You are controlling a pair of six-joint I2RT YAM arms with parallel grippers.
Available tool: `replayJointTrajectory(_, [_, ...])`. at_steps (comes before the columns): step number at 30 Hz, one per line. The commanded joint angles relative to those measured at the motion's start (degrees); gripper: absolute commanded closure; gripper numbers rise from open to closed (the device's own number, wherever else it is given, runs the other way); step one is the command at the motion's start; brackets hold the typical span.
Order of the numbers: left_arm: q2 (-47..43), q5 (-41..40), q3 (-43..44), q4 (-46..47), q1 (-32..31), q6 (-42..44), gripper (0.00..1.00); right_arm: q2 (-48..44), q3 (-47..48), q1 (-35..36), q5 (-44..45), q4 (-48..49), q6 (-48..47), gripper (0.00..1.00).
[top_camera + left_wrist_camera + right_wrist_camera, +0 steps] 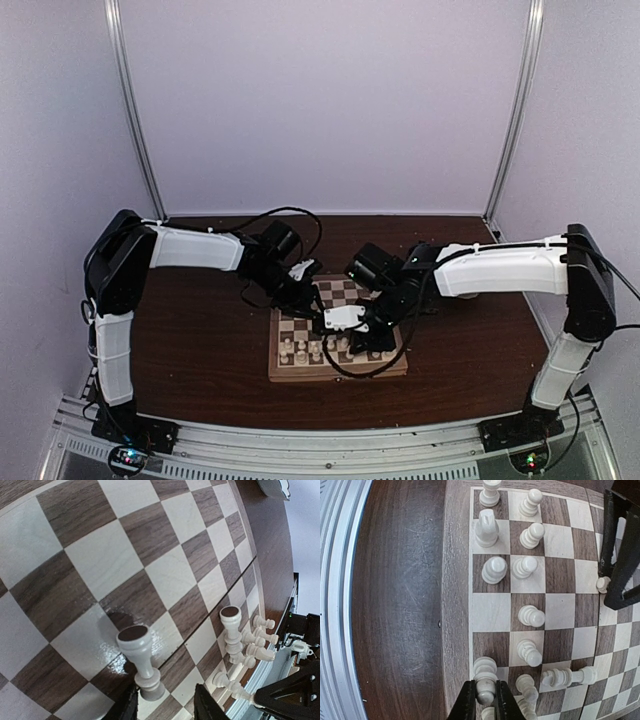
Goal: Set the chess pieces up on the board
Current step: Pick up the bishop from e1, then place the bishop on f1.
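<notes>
The board point(338, 374) lies mid-table, with several cream chess pieces point(528, 566) standing in two rows along its near edge point(492, 612). One piece lies on its side point(565, 676). My right gripper point(485, 687) is shut on the head of a piece point(485, 669) standing at the rim; in the top view it point(362, 343) is over the board's near right. My left gripper point(165, 700) hangs low over the bare squares point(105, 555), jaws apart. A piece point(137, 655) with its dark felt base showing leans by the left finger point(127, 707), clear of the right finger point(210, 705).
A white scalloped bowl point(303, 268) sits off the board's far right corner. Dark wooden table point(400, 605) surrounds the board, with the aluminium frame point(335, 630) at its near edge. The left arm's black fingers point(615, 540) stand over the board's far squares.
</notes>
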Motion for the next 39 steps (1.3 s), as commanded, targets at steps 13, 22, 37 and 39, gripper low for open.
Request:
replayJointTrajectory(13, [0.75, -0.05, 0.49, -0.37, 0.34, 0.54, 0.61, -3.12, -3.14, -1.96, 1.22, -0.64, -0.85, 0.92])
replayJointTrajectory(22, [0.82, -0.02, 0.29, -0.31, 0.34, 0.6, 0.62, -1.22, -3.01, -1.98, 1.51, -0.54, -0.86, 0.81])
replayJointTrajectory(37, [0.74, 0.16, 0.27, -0.5, 0.34, 0.72, 0.64, -6.15, 3.09, -8.11, -2.51, -3.21, 1.56, 0.68])
replayJointTrajectory(39, [0.7, 0.14, 0.26, -0.67, 0.35, 0.72, 0.68, -5.73, 4.39, -10.41, -3.17, -3.26, 2.15, 0.67])
